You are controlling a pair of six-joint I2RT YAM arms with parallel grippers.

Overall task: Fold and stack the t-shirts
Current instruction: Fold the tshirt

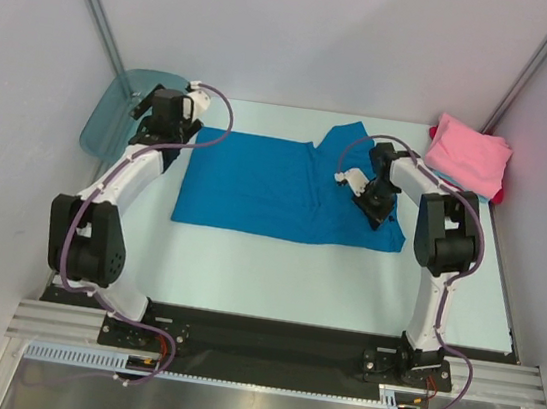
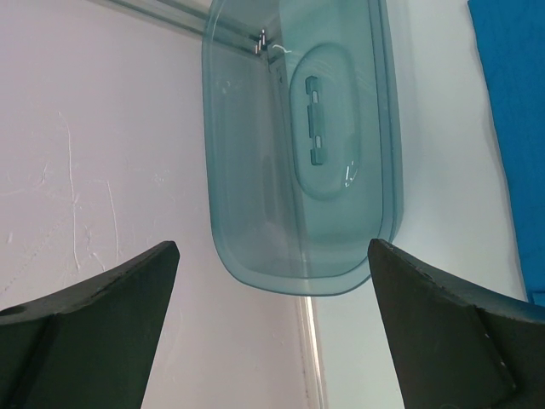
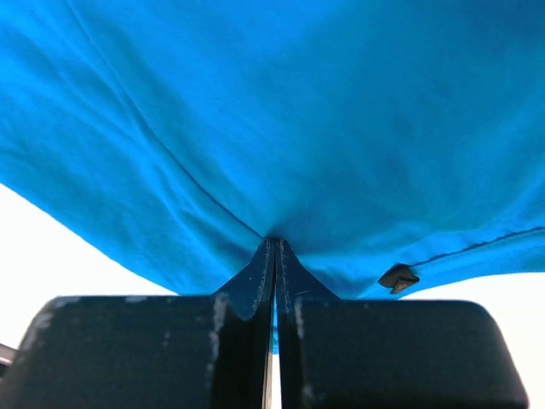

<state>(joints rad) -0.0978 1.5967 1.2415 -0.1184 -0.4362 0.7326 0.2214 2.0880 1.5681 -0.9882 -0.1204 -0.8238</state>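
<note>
Pale table (image 1: 244, 271), blue t-shirt (image 1: 256, 187), walls (image 1: 307, 27) (perhaps scuffed)

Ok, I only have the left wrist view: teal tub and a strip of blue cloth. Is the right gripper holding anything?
Observer: Yes, the right gripper is shut on the blue t-shirt, pinching a fold of it.
Operator: Where on the shirt?
Observer: Near its right end, as the top view shows.
Operator: Any other shirts out?
Observer: A pink t-shirt lies at the far right corner of the table.
</note>
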